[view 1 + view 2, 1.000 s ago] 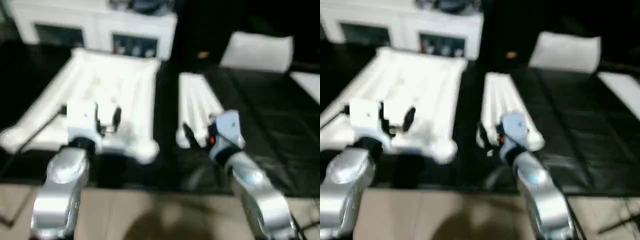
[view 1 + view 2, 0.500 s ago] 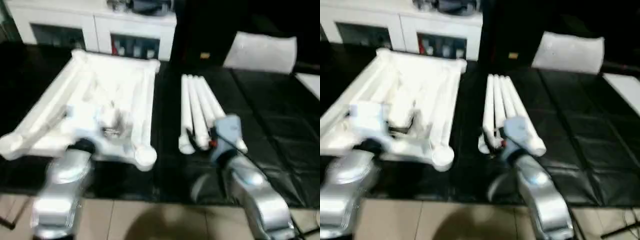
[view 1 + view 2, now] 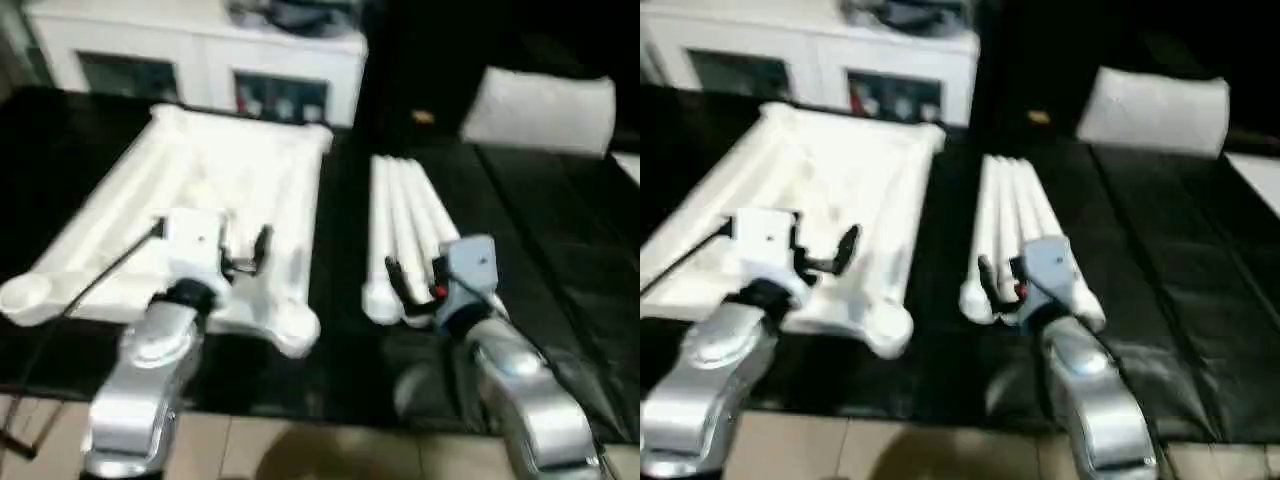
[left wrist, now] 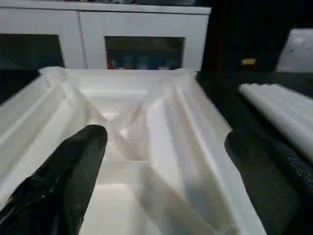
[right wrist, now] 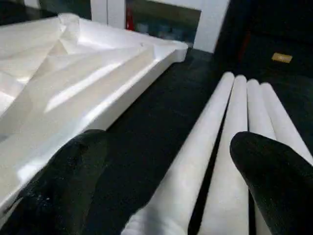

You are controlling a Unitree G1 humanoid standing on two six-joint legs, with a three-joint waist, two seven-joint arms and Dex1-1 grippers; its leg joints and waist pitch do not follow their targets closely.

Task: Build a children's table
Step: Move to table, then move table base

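The children's table lies in parts on a black mat. Its white tabletop [image 3: 230, 170] rests upside down on the left, ribbed underside [image 4: 132, 127] up, with round sockets at its corners. Several long white legs [image 3: 400, 215] lie side by side to its right. My left gripper [image 3: 212, 234] hovers open over the tabletop's near end, its black fingers [image 4: 73, 171] spread wide with nothing between them. My right gripper [image 3: 415, 277] is open above the near ends of the legs [image 5: 234, 127], holding nothing.
A white cabinet with glass doors [image 3: 200, 60] stands behind the tabletop. A white cushion-like block [image 3: 540, 108] sits at the back right. The black mat [image 3: 560, 260] stretches to the right of the legs. Tan floor [image 3: 300, 455] runs along the near edge.
The whole picture has shifted and wobbled with the camera. Both grippers stay open, about where they were over the tabletop's near end and the legs' near ends.
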